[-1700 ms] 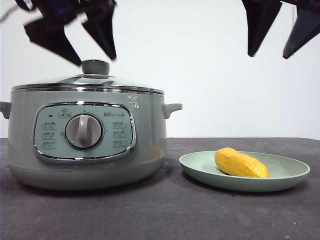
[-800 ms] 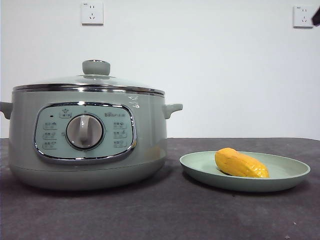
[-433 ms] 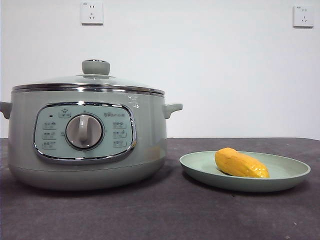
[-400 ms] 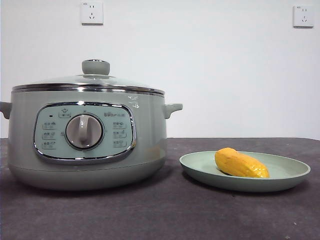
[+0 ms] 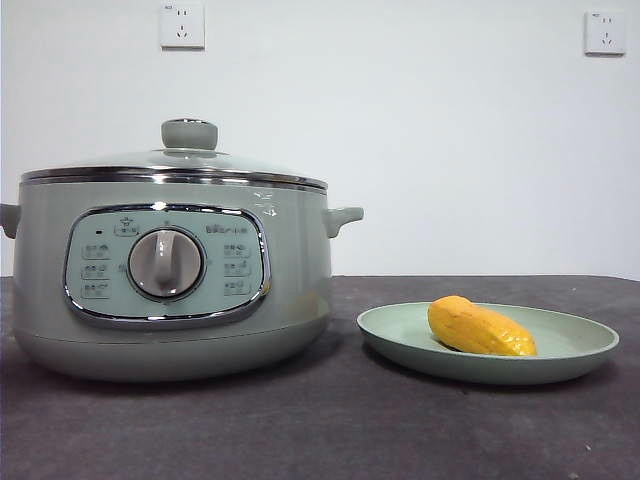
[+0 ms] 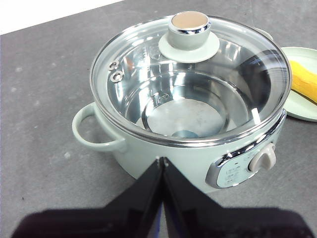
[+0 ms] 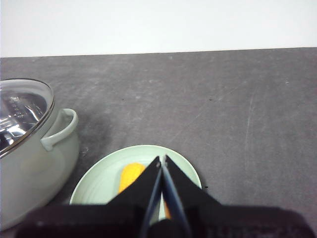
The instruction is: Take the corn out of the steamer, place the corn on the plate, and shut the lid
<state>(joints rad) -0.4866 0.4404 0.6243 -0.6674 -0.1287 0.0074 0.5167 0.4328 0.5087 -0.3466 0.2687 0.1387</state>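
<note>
The left gripper (image 6: 161,161) hangs back in front of the steamer with its two black jaws pressed together and nothing between them. The right gripper (image 7: 161,158) is drawn back in front of the plate, its jaws likewise closed and empty. Neither arm shows in the front view.

From the right wrist camera the closed jaws cover much of the short yellow-orange, bumpy cob of corn (image 7: 131,176), so only one end shows there, and part of the shallow round pale green plate (image 7: 96,184) is cut off by the arm. The front view shows the cob (image 5: 480,327) whole, lying on its side in the plate (image 5: 590,352), tapered at both ends, about in the plate's middle.

The large round sage-green steamer (image 5: 300,260) stands on the dark grey table (image 5: 330,430) just beside the plate, its chrome-framed panel and dial facing the front camera. The domed glass lid (image 6: 124,99) with chrome rim sits on the pot, its pale green knob (image 6: 188,29) upright. Through the glass the steel bowl looks empty.
</note>
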